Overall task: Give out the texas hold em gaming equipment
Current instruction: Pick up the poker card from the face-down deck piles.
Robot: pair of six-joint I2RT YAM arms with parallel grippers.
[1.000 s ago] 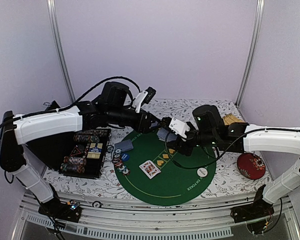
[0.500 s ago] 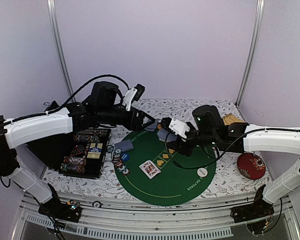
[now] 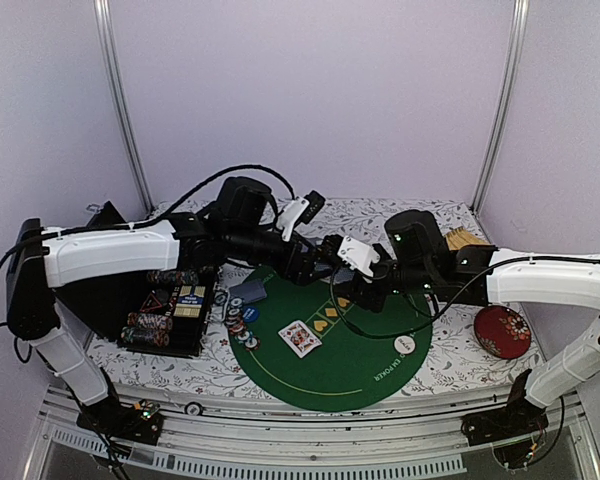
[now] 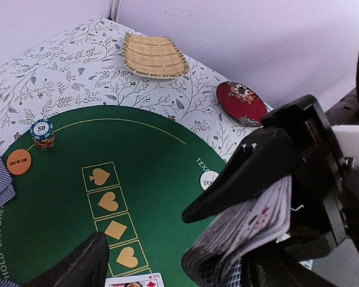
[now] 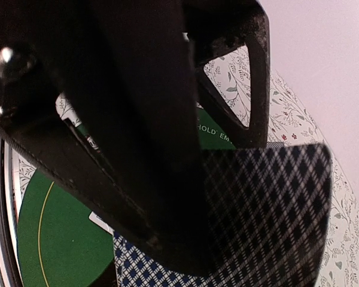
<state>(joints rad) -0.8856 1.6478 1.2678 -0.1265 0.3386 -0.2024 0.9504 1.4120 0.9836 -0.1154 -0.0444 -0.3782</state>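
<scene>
Left gripper (image 3: 321, 262) open wide, empty. Right gripper (image 4: 218, 239) clamped on card deck (image 4: 254, 224), close ahead, blocking. Green mat (image 4: 149, 173) below, chip stack (image 4: 42, 131) far left.

Top view: fixed high at the near side, facing the back wall (image 3: 310, 90), taking in the whole green mat (image 3: 350, 370) from afar. Left wrist view: low over that mat, looking across toward the red dish (image 4: 242, 103), sharing it with the top view. Right wrist view: pressed right against a stack of cards (image 5: 269, 209), shared close-up with the left wrist view
</scene>
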